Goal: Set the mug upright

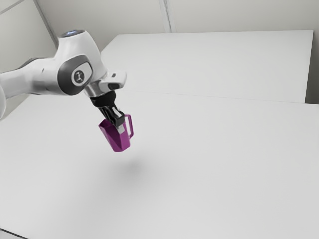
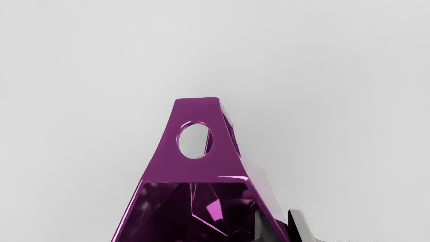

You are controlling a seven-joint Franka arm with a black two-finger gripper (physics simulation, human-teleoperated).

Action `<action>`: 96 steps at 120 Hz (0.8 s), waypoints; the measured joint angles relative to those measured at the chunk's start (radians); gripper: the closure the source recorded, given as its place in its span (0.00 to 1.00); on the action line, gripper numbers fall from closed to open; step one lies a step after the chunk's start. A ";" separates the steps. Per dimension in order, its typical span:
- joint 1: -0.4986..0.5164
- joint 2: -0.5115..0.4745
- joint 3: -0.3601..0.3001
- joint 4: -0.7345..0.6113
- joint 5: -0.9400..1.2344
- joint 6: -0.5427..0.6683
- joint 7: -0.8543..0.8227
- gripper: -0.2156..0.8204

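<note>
Reaching in from the exterior view's left, the white Franka arm (image 1: 37, 77) angles down to its black two-finger gripper (image 1: 119, 125). The fingers pinch the wall of the purple faceted mug (image 1: 115, 143), one inside, one outside. The mug hangs tilted above the white tabletop (image 1: 224, 164), its handle (image 1: 131, 127) toward that view's right, a soft shadow (image 1: 132, 169) below.

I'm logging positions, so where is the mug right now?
Toward the exterior view's left, the mug hangs tilted above the table, its wall pinched in the tool.
</note>
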 joint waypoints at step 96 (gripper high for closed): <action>-0.033 -0.015 -0.014 -0.349 0.216 0.494 -0.389 0.97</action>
